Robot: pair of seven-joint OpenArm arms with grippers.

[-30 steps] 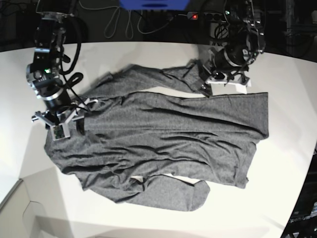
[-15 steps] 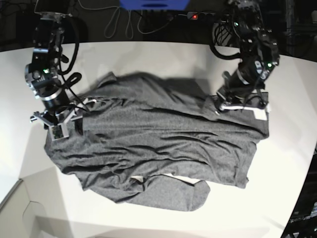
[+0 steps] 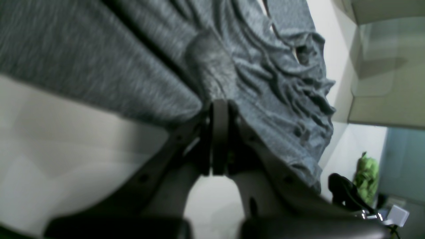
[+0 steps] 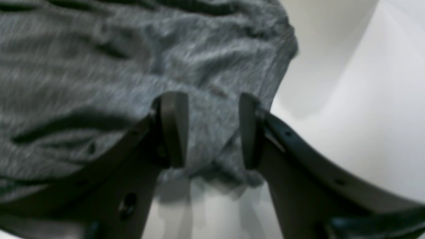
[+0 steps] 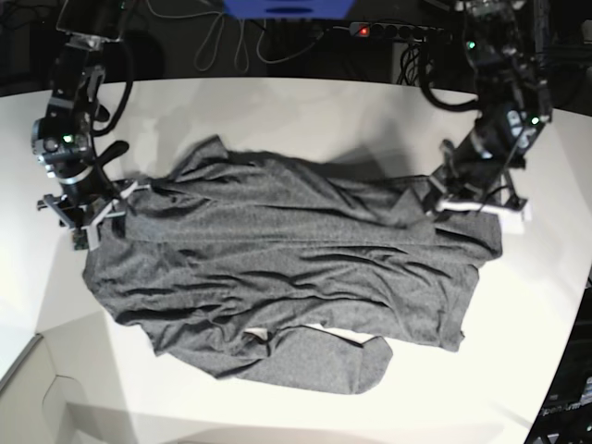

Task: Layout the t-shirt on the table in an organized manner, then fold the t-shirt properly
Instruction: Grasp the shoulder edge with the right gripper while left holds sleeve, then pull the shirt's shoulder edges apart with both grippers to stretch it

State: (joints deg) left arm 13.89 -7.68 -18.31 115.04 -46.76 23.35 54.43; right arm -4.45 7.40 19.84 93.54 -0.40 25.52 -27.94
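I can't read any text, label, brand or number in my views; the t-shirt (image 5: 287, 268) is plain and the worktop (image 5: 277, 111) carries no markings.

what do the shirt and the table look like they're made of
Shirt: soft heather-grey knit, probably cotton-blend jersey; flecked weave, limp wrinkles, matte. Table: hard, smooth white top, likely laminate or painted board; flat surface with a faint sheen and soft shadows, no grain visible.
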